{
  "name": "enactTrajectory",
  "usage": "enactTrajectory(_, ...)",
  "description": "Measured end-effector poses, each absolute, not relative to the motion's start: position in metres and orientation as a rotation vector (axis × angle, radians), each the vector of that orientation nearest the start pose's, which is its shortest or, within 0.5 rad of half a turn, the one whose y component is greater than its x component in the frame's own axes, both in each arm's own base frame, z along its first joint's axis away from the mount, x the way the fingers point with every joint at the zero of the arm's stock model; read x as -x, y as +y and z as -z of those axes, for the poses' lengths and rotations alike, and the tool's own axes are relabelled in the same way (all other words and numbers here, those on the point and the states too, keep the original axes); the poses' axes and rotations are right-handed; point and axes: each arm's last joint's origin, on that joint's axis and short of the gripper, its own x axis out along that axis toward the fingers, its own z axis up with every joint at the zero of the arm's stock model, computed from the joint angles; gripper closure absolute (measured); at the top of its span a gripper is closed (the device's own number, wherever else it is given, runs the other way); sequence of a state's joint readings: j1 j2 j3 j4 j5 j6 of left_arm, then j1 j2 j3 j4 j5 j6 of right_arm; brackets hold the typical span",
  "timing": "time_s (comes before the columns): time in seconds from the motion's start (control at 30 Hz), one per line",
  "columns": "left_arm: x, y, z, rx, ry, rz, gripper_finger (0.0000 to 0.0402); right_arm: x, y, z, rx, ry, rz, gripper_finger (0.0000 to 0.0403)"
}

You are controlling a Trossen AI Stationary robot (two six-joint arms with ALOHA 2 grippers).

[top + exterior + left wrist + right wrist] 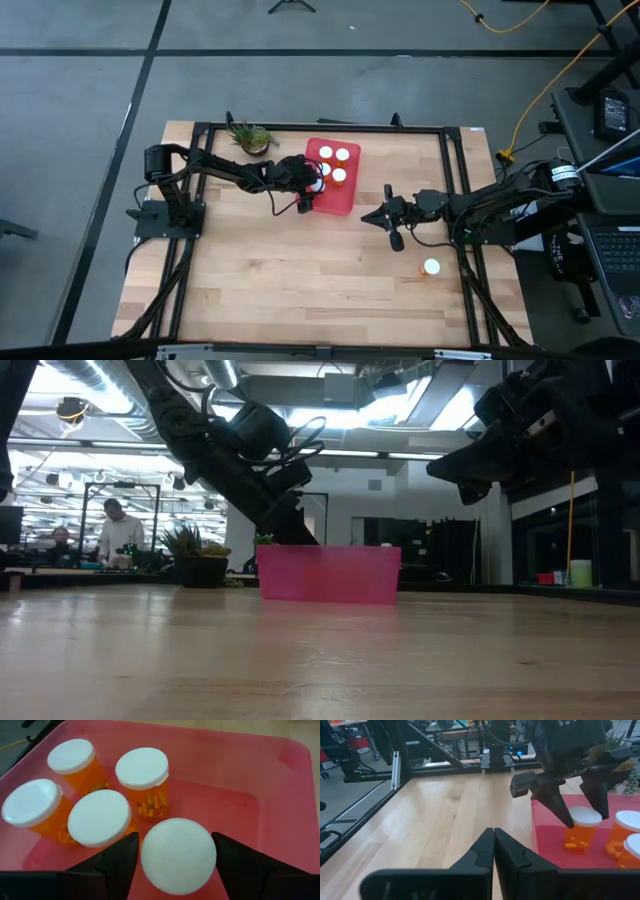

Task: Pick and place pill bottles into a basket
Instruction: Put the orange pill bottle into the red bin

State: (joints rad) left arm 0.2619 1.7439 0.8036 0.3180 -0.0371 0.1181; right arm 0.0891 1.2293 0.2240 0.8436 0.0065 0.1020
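The red basket [345, 198] stands at the table's far middle and shows as a pink box [328, 573] in the low view. Several orange pill bottles with white caps [142, 770] stand upright in it. My left gripper [176, 851] reaches down into the basket, open, with one more bottle [178, 855] [581, 827] standing between its fingers. Another bottle [431, 267] stands on the table near the right edge. My right gripper [366, 218] [493, 837] hovers shut over the table, right of the basket. My left gripper has its fingers [122, 857] on either side of the bottle's white cap [150, 862], slanting down from the table's left. The bottle stands upright in the basket. Whether the fingers touch the cap, I cannot tell.
A small green potted plant [250, 137] stands at the far edge, left of the basket. A black frame [460, 180] runs around the tabletop. The bare wooden table [290, 270] stretches toward the near edge. People are in the room behind [115, 530].
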Motion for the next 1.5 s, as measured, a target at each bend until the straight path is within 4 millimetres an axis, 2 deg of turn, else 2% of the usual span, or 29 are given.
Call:
enactTrajectory(0.23,-0.325,0.090,-0.145,-0.061,0.636,-0.304,0.0159,-0.208,0.018,-0.162,-0.094,0.165,-0.074,0.0387)
enactTrajectory(0.93,-0.329,0.086,-0.157,-0.094,0.542,-0.239,0.0158,-0.208,0.018,-0.162,-0.088,0.164,-0.075,0.0387)
enactTrajectory(1.03,-0.327,0.084,-0.169,-0.100,0.509,-0.236,0.0158,-0.208,0.018,-0.162,-0.088,0.165,-0.075,0.0387)
enactTrajectory(1.2,-0.316,0.073,-0.207,-0.159,0.418,-0.206,0.0175,-0.208,0.018,-0.162,-0.088,0.167,-0.075,0.0387)
enactTrajectory(1.33,-0.299,0.058,-0.238,-0.200,0.386,-0.168,0.0207,-0.208,0.018,-0.162,-0.088,0.167,-0.074,0.0387)
enactTrajectory(1.5,-0.273,0.039,-0.260,-0.208,0.430,-0.113,0.0263,-0.208,0.018,-0.162,-0.065,0.163,-0.076,0.0387)
